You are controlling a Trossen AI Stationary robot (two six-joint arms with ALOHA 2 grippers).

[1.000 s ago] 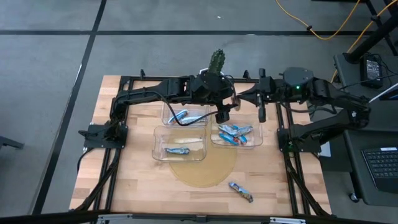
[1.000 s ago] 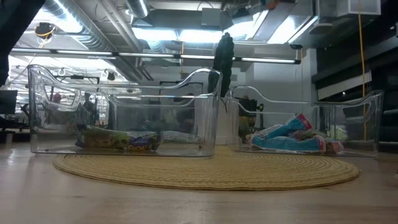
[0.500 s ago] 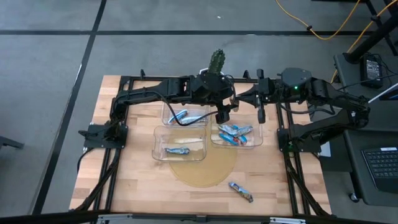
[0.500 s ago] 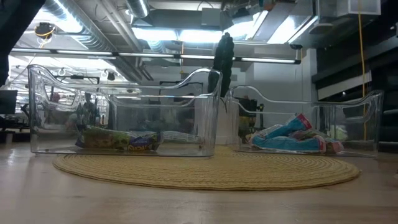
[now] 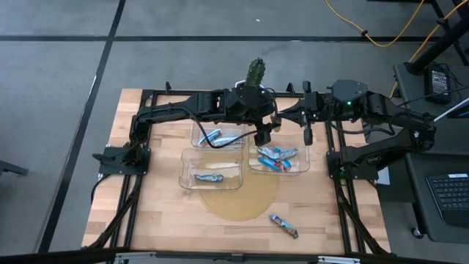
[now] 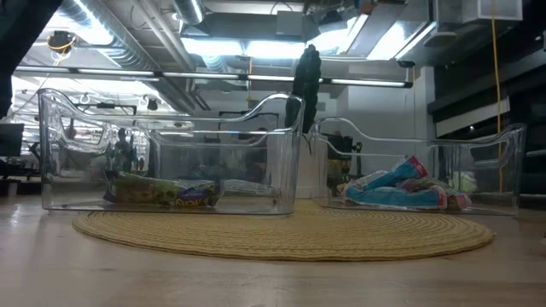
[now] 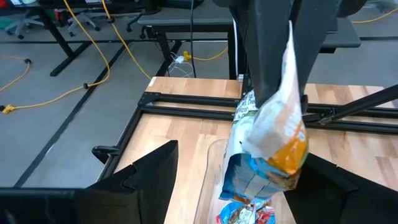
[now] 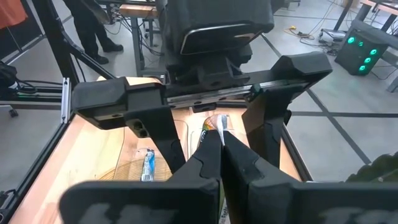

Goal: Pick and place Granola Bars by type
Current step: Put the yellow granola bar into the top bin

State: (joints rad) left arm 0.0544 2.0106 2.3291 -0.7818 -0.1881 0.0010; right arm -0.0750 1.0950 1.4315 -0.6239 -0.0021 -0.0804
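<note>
My right gripper [image 8: 221, 140] is shut on a granola bar [image 7: 267, 143] with a white, orange and blue wrapper. The bar hangs high over the right clear bin [image 5: 278, 158], which holds blue bars. My left gripper [image 7: 245, 174] faces it from the table's left, open, one finger on either side of the hanging bar without touching it. The far left bin [image 5: 218, 136] holds silver-blue bars. A brownish-green bar [image 6: 166, 191] lies in the near bin [image 5: 211, 170]. Another bar [image 5: 283, 226] lies flat on the table near its front edge. My right gripper pinches the wrapper's upper end [image 7: 283, 81] between its two shut fingers [image 7: 267, 50]. They come nearly level from the table's right. A tip of the wrapper [image 8: 219, 122] sticks out past the fingertips. The bar hangs below the fingers, long side down, clear of the bin.
The near bin and part of the right one stand on a round woven mat [image 5: 238, 198]. A green plant [image 5: 256, 71] stands at the table's far edge. A black frame [image 5: 139, 132] runs along the table's sides. Bare wood lies at the front left.
</note>
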